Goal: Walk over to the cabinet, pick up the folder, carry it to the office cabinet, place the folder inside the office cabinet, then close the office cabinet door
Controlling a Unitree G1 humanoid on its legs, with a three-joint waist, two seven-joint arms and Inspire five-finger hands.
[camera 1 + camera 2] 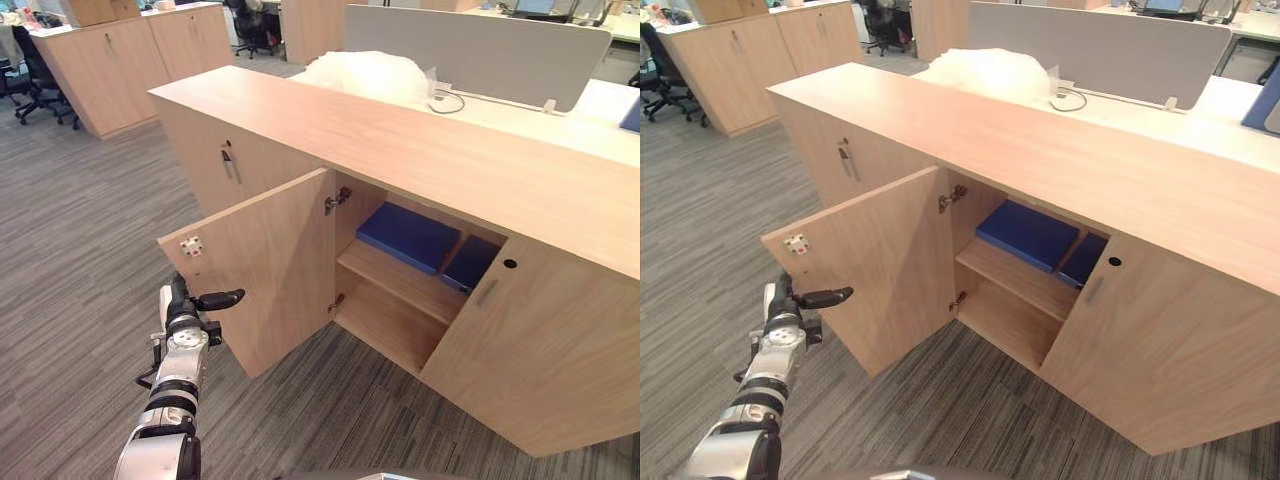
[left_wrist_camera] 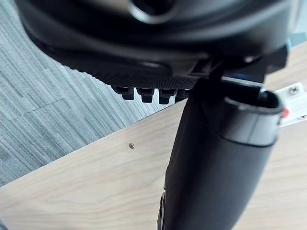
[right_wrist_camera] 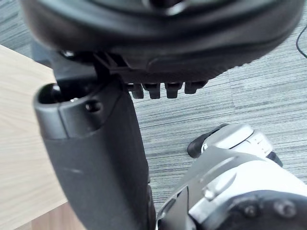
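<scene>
A low wooden office cabinet (image 1: pixel 400 140) stands before me with its left door (image 1: pixel 270 270) swung wide open. On its upper shelf (image 1: pixel 400 285) lies a blue folder (image 1: pixel 408 237), and a second blue folder (image 1: pixel 470 262) rests beside it, partly behind the closed right door (image 1: pixel 540 350). My left hand (image 1: pixel 185 310) is at the open door's inner face, near its free edge, open with the thumb pointing at the wood; the left wrist view has the door panel (image 2: pixel 96 182) right behind the thumb (image 2: pixel 216 167). My right hand (image 3: pixel 96 158) hangs open over the carpet and holds nothing.
A white plastic bag (image 1: pixel 370 72) and a grey divider (image 1: pixel 480 50) sit behind the cabinet top. More wooden cabinets (image 1: pixel 120 60) and an office chair (image 1: pixel 40 80) stand at the back left. Grey carpet (image 1: pixel 80 250) spreads to the left and in front.
</scene>
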